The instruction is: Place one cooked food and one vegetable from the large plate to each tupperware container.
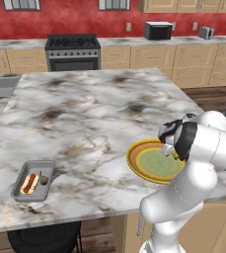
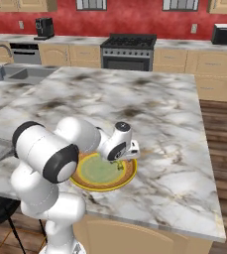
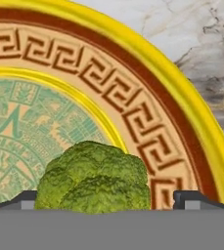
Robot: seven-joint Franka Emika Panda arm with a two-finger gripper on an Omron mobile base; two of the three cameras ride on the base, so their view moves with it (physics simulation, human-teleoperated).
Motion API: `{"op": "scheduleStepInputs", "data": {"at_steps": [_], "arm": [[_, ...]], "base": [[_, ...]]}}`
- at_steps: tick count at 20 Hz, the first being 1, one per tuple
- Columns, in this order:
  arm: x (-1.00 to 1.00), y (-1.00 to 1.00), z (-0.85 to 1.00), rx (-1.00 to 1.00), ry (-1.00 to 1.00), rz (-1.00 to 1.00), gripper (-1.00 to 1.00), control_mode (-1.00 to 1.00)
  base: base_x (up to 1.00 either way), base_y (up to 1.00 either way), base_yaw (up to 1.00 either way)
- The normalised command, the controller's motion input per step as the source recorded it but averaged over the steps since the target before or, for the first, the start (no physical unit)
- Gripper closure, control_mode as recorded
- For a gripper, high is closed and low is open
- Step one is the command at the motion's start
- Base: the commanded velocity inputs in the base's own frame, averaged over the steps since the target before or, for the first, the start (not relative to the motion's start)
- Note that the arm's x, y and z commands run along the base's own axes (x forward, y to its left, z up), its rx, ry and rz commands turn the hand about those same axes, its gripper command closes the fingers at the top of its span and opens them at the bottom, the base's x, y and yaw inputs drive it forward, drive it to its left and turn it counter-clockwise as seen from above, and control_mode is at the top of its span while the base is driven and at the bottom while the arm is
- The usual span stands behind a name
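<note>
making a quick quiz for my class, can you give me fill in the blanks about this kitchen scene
1. The green broccoli between the gripper fingertips lies on the large ____.
2. The rim of that plate is coloured ____.
3. The grey tray at the counter's left edge holds a ____ and a small dark vegetable.
4. Against the red back wall, between the cabinets, stands a black ____.

Missing words: plate; yellow; hot dog; stove
</note>
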Motion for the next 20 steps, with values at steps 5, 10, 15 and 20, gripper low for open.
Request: {"op": "scheduleStepInputs", "data": {"at_steps": [5,10,15,20], "arm": [[0.0,0.01,-0.34,0.0,0.0,0.0,1.0,-1.0],[0.0,0.05,-0.36,0.0,0.0,0.0,1.0,-1.0],[-0.14,0.22,-0.17,0.0,0.01,0.0,1.0,-1.0],[-0.65,0.07,0.26,0.0,-0.03,0.0,1.0,-1.0]], "base": [[0.0,0.0,0.0],[0.0,0.0,0.0],[0.0,0.0,0.0],[0.0,0.0,0.0]]}}
